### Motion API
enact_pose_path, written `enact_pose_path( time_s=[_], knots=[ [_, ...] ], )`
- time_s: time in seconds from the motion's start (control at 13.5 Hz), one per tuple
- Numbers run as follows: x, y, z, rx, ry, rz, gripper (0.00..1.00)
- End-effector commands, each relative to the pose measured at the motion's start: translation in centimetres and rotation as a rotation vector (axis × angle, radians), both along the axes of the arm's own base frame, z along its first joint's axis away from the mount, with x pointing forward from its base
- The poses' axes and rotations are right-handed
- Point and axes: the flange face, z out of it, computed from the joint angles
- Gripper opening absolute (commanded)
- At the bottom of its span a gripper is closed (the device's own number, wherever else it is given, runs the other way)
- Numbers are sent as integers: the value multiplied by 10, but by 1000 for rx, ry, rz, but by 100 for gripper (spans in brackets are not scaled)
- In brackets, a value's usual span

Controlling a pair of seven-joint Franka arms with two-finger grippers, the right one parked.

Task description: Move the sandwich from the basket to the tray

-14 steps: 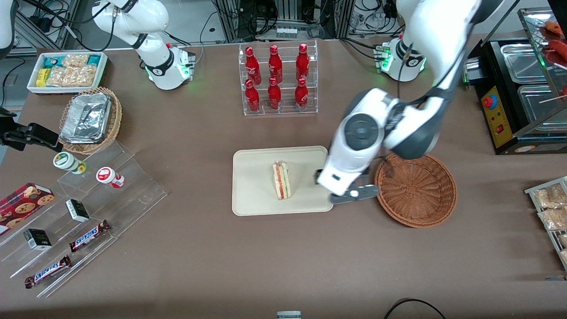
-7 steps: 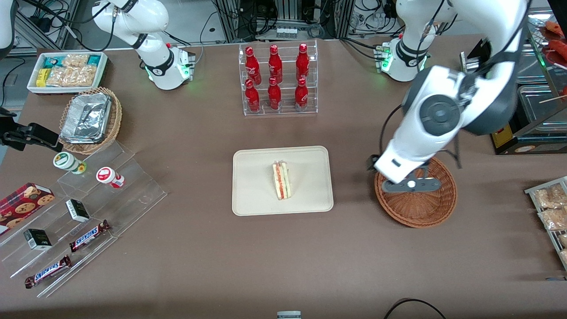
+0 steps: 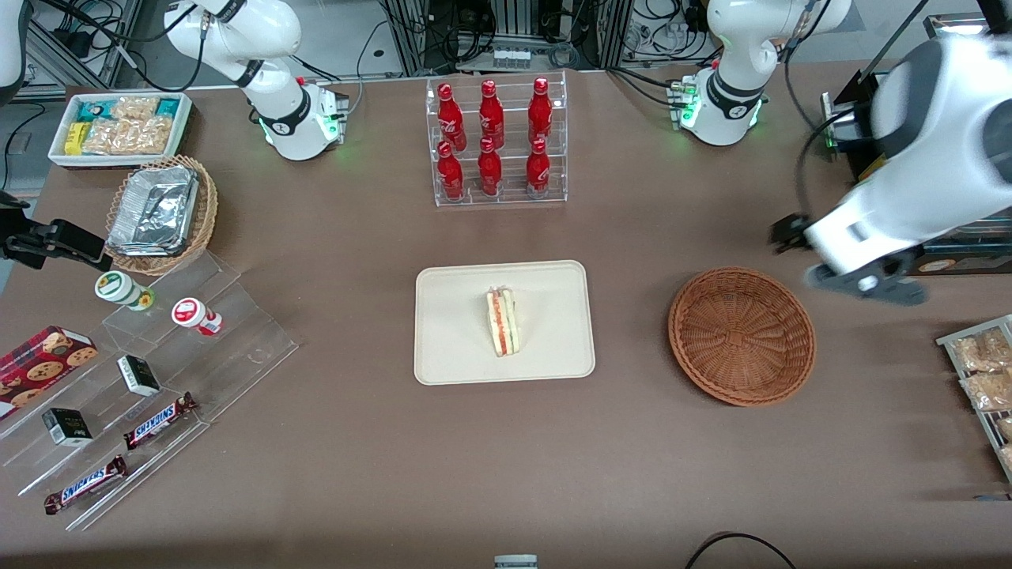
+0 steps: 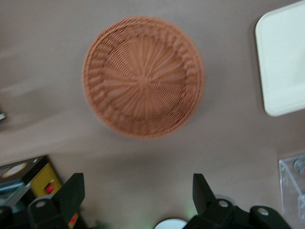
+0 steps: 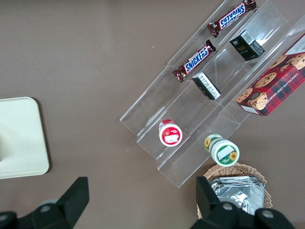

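The sandwich (image 3: pixel 501 322), a pale wedge with red, orange and green layers, lies on its side in the middle of the cream tray (image 3: pixel 443 356). The round reddish-brown basket (image 3: pixel 742 336) stands beside the tray toward the working arm's end and holds nothing. My gripper (image 3: pixel 788 235) hangs high above the table, past the basket's rim toward the working arm's end and farther from the front camera than the basket. The left wrist view looks down on the basket (image 4: pixel 143 76) and a corner of the tray (image 4: pixel 281 67). The gripper (image 4: pixel 137 191) is open, with only bare table between its fingers.
A clear rack of red bottles (image 3: pixel 494 142) stands farther from the front camera than the tray. A black appliance (image 3: pixel 909 197) and a rack of snack packets (image 3: pixel 984 379) sit at the working arm's end. Clear display steps (image 3: pixel 158 371), a foil-filled wicker basket (image 3: pixel 162 213) and a white bin (image 3: pixel 118 126) fill the parked arm's end.
My arm swung from the tray's edge across the basket to the working arm's end of the table, rising as it went. The sandwich stayed put on the tray.
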Motion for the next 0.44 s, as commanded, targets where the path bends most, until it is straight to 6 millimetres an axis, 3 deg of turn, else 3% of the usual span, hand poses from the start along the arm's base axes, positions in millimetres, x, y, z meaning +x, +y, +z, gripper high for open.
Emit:
enact_pose_path(
  time_s=[0.0,0.22,0.37],
  knots=[
    [-20,12,35,-12,-4,-4,100],
    [-34,10,62,2,-30,-6,100],
    [-37,8,66,4,-39,11,100]
  ],
)
